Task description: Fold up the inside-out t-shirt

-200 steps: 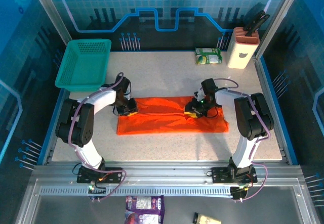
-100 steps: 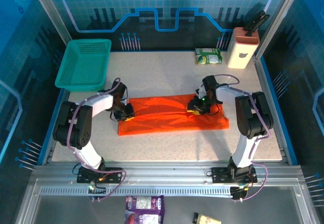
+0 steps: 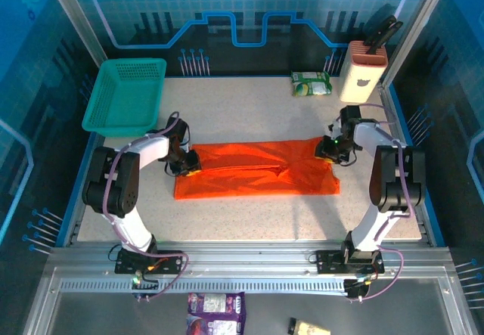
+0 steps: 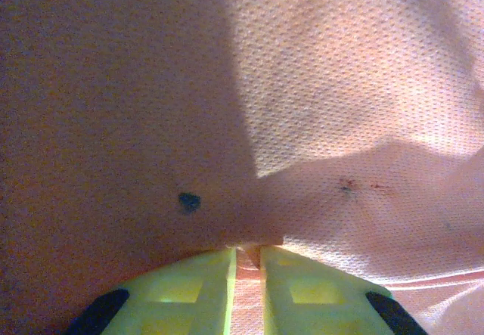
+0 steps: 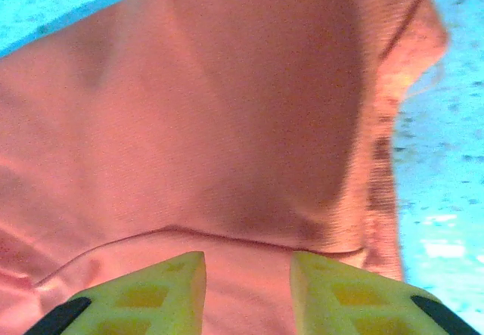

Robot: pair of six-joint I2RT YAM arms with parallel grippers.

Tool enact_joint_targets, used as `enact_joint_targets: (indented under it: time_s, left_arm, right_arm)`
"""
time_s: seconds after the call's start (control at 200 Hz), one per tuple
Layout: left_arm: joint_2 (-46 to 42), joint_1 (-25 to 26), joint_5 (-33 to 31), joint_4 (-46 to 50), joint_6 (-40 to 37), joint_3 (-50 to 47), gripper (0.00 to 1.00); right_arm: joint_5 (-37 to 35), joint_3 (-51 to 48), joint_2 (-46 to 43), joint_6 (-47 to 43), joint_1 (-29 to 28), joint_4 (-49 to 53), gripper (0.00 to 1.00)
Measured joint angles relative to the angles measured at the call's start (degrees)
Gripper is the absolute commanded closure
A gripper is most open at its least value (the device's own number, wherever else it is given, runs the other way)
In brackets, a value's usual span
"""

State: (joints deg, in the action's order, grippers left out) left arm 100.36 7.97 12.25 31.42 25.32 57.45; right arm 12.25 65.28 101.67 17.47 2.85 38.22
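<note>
Seen from above, the left hand (image 3: 187, 164) sits at the left end of the shirt (image 3: 257, 178), and its own wrist covers the fingertips. The right hand (image 3: 333, 151) hides its tips the same way at the far right corner. The shirt lies as one long band, with collar and sleeves tucked out of sight.

In the left wrist view, the yellow fingers (image 4: 189, 290) are cut by the bottom edge, with a strip of cloth nipped between them. A dark speck (image 4: 188, 202) is too small to name (stain or hole, can't tell). The right wrist view is blurred. Its fingers (image 5: 151, 290) also run off the bottom, with cloth lying smooth beneath the gap between them.

In front of the desk (image 3: 249, 108), a purple packet (image 3: 215, 308) and a yellow packet (image 3: 306, 326) are cropped.
</note>
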Motion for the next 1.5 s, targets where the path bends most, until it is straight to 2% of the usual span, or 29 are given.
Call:
enact_joint_targets:
  time_s: [0.245, 0.47, 0.63, 0.841, 0.986, 1.501]
  left_arm:
    - [0.2, 0.0, 0.0, 0.0, 0.0, 0.2, 0.82]
    - [0.6, 0.0, 0.1, 0.0, 0.0, 0.7, 0.82]
    - [1.1, 0.0, 0.2, 0.0, 0.0, 1.3, 0.82]
    - [1.1, 0.0, 0.2, 0.0, 0.0, 1.4, 0.82]
    - [1.1, 0.0, 0.2, 0.0, 0.0, 1.4, 0.82]
    - [1.1, 0.0, 0.2, 0.0, -0.4, 1.4, 0.81]
  right_arm:
    - [-4.9, 0.0, 2.5, -1.4, -0.1, 1.0, 0.63]
    - [-8.6, 0.0, -0.4, -4.5, -0.2, 2.3, 0.56]
    - [-10.9, 0.0, -0.5, -6.6, -0.3, 3.3, 0.47]
    - [-12.0, 0.0, 2.8, -8.0, -1.3, 4.5, 0.47]
    - [-12.9, 1.2, 3.9, -8.6, -1.6, 5.8, 0.52]
    - [-12.9, 1.7, 4.4, -9.0, -1.7, 6.4, 0.82]
